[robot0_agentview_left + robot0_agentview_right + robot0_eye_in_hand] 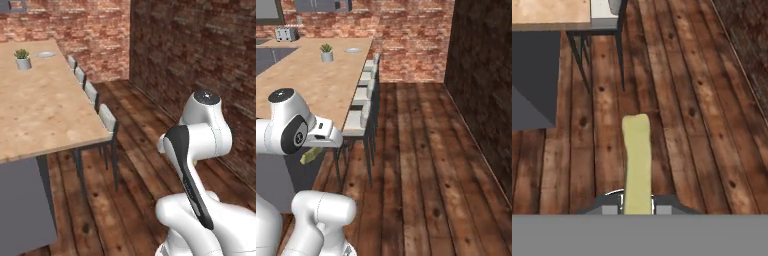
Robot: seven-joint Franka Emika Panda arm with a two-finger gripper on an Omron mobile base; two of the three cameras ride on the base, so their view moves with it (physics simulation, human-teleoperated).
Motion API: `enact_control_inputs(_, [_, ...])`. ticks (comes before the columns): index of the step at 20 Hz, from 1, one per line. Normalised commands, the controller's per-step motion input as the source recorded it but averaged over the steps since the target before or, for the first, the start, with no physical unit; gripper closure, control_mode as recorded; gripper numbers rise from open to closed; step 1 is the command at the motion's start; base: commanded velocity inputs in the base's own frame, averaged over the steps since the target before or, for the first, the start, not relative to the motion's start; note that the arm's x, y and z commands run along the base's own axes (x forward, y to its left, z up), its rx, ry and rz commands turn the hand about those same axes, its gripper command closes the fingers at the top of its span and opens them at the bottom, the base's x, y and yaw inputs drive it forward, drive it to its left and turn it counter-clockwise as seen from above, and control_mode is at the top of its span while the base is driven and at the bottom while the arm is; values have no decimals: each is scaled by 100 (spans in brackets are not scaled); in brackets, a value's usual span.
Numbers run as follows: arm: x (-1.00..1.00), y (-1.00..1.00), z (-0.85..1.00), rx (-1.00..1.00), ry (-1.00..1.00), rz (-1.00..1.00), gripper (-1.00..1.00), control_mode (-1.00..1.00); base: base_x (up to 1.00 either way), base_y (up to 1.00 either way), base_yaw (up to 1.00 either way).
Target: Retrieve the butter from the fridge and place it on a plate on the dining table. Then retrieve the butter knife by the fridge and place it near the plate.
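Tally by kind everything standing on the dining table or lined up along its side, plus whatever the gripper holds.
Stools: 4
Potted plant: 1
Plate: 1
Butter, clamped in the gripper: 1
Total: 7

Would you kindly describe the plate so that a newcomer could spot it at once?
Start at the long wooden dining table and follow it to its far end. There, beside a small potted plant, lies the plate: round, flat and pale grey-white, whereas the plant stands upright with green leaves.
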Motion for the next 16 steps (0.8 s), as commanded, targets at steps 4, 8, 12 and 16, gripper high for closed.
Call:
enact_control_inputs(4, [0, 0, 0, 0, 0, 0, 100, 100, 69, -100, -7])
enact_control_inputs(8, [0, 0, 0, 0, 0, 0, 100, 100, 100, -100, 0])
enact_control_inputs(12, [0, 0, 0, 0, 0, 0, 100, 100, 100, -91, 1])
enact_control_inputs(16, [0, 0, 0, 0, 0, 0, 100, 100, 100, -99, 7])
